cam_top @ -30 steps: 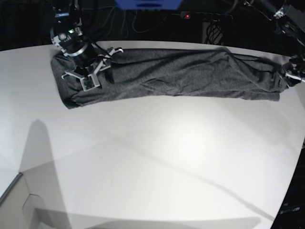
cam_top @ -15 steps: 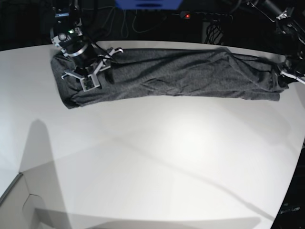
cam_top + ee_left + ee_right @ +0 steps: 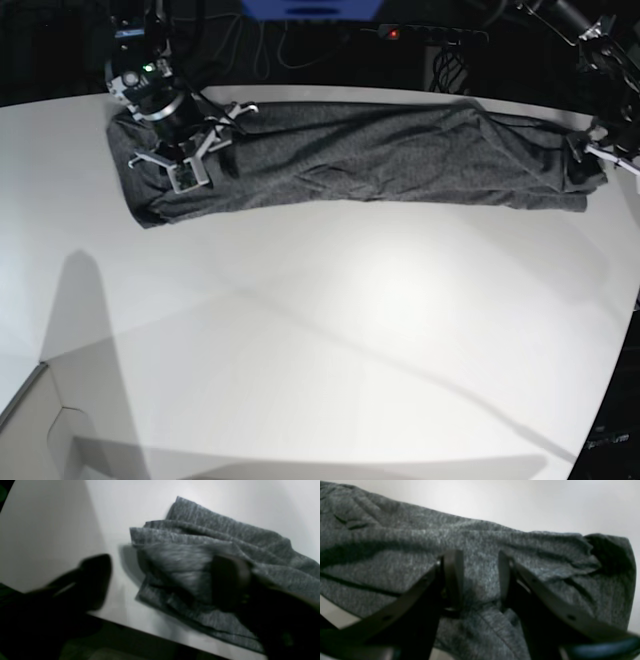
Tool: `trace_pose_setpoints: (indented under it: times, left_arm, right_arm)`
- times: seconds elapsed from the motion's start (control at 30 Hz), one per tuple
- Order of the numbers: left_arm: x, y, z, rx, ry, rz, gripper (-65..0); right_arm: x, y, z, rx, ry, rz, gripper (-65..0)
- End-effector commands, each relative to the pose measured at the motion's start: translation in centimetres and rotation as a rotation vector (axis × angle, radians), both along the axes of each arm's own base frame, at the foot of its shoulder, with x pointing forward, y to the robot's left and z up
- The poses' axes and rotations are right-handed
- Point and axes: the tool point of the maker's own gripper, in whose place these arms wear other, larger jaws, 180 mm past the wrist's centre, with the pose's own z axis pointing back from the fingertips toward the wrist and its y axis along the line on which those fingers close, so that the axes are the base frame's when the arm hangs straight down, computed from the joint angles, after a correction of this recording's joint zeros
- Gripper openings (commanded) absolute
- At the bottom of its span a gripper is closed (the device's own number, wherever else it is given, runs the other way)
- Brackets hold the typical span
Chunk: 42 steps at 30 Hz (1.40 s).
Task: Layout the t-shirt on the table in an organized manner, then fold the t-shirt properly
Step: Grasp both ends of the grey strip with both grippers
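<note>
Free room: near half of table (image 3: pixel 350 330) is left bare.
Obstacle: far strip is spanned by t-shirt (image 3: pixel 380 150).

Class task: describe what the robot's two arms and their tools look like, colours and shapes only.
The right tool is pale grey with spread, angular fingers, on a dark round wrist bearing a green light. In its wrist view the fingers look black and flat. The left tool is dark with pale tips, and blurred.
</note>
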Motion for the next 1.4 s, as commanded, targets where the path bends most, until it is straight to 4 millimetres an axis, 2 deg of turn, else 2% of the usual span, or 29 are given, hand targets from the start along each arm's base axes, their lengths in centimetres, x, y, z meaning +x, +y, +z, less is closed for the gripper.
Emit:
trace_pose_setpoints:
  times: [0.0,0.17,0.43,0.9,1.03,1.23,1.37]
  left_arm:
    - [0.8,0.8,1.5,0.037,-0.043,-0.01,0.0]
    - [0.7,0.8,1.4,0.031,-0.041,-0.009,0.0]
    - [0.7,-0.2,-2.0,-0.088,-0.003,0.016,0.0]
    - [1.0,-0.8,-2.5,-0.114,-0.01,0.019,0.0]
    - [2.1,-2.4,-2.7,-0.106,-0.018,-0.044,0.0]
    - [2.6,-5.3,-3.7,-0.091,-0.019,-0.158,0.0]
    - [2.6,-5.8,-3.9,-0.091,-0.015,-0.177,0.0]
  right_arm:
    - [0.5,0.2,1.1,0.017,-0.042,0.006,-41.6]
    - [0.5,0.2,1.1,0.017,-0.042,0.006,-41.6]
    - [0.5,0.2,1.1,0.017,-0.042,0.006,-41.6]
    - [0.5,0.2,1.0,0.015,-0.041,0.009,-41.6]
    - [0.5,0.2,1.0,0.015,-0.041,0.009,-41.6]
    - [0.5,0.2,1.0,0.015,-0.041,0.009,-41.6]
    - [0.5,0.1,1.0,0.015,-0.041,0.007,-41.6]
